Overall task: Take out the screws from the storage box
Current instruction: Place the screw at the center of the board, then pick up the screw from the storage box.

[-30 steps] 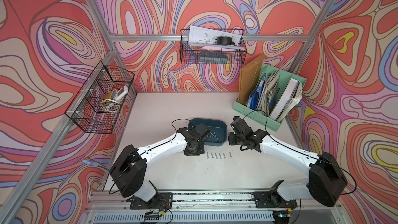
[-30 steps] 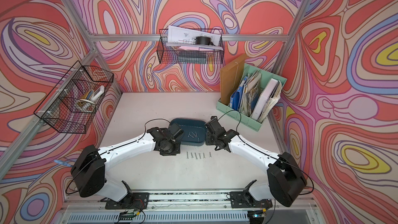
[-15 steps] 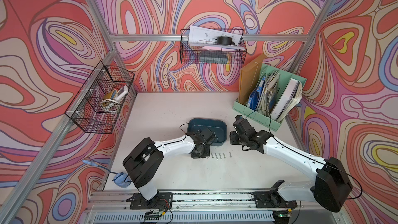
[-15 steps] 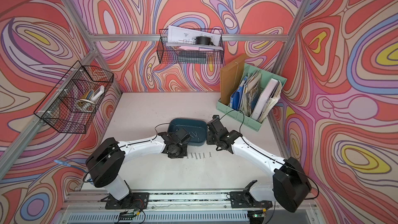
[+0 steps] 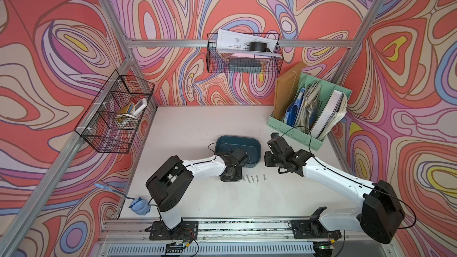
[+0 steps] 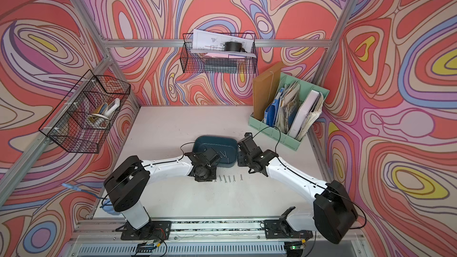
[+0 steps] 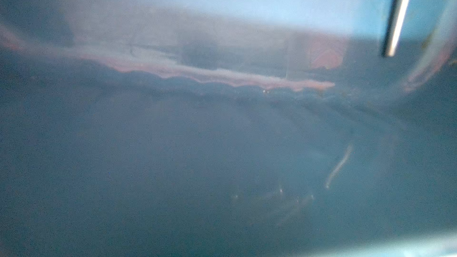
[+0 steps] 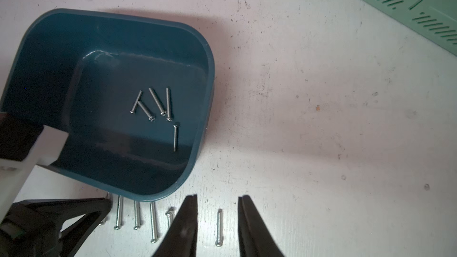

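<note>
Row of laid-out screws (image 5: pixel 252 178) on table (image 5: pixel 197 124), along near wall of storage box (image 5: pixel 257 144). Left gripper (image 5: pixel 231 175) at row's left end, pressed together; pinching anything, cannot tell. Right gripper (image 8: pixel 217 196) spread, empty, near row's right end. Risk: either arm sweeps row. Box mid-table; five boxed screws (image 8: pixel 158 105), four bunched, may lift doubled or slip; light box may skid. Table white, scuffed. File organiser (image 5: pixel 291 129) far-right corner; wire baskets (image 5: pixel 113 119), swirl-patterned walls.

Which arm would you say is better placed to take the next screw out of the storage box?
Right. The right gripper is open and empty beside the storage box end where five screws lie; the left gripper is shut, down by the laid-out row.
</note>
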Action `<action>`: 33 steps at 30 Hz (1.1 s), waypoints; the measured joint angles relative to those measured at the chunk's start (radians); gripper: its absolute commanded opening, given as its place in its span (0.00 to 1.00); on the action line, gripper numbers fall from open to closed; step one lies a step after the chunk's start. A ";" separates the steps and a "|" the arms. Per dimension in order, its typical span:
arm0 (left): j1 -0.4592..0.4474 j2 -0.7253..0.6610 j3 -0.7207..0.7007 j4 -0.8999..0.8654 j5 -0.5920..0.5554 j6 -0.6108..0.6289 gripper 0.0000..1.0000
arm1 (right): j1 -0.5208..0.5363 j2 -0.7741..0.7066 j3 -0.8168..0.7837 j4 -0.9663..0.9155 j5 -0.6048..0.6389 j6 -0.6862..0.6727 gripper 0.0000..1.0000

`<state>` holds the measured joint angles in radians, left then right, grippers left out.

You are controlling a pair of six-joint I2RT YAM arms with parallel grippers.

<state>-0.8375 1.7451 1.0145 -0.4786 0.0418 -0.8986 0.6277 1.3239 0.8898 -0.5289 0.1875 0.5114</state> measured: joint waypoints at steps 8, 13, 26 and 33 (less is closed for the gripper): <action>0.000 -0.023 0.000 -0.021 -0.011 0.009 0.24 | 0.000 0.000 0.000 -0.002 0.000 0.000 0.30; 0.000 -0.086 0.006 -0.048 -0.011 0.012 0.25 | 0.000 0.000 0.000 -0.002 -0.001 0.000 0.30; 0.000 -0.332 0.037 -0.105 -0.079 0.039 0.39 | 0.000 0.031 0.076 -0.031 -0.019 -0.010 0.30; 0.072 -0.464 0.040 -0.142 -0.195 0.080 0.54 | 0.000 0.157 0.238 -0.065 -0.059 -0.059 0.30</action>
<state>-0.7650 1.2808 1.0542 -0.6209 -0.1528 -0.8181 0.6277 1.4807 1.1275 -0.5938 0.1284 0.4526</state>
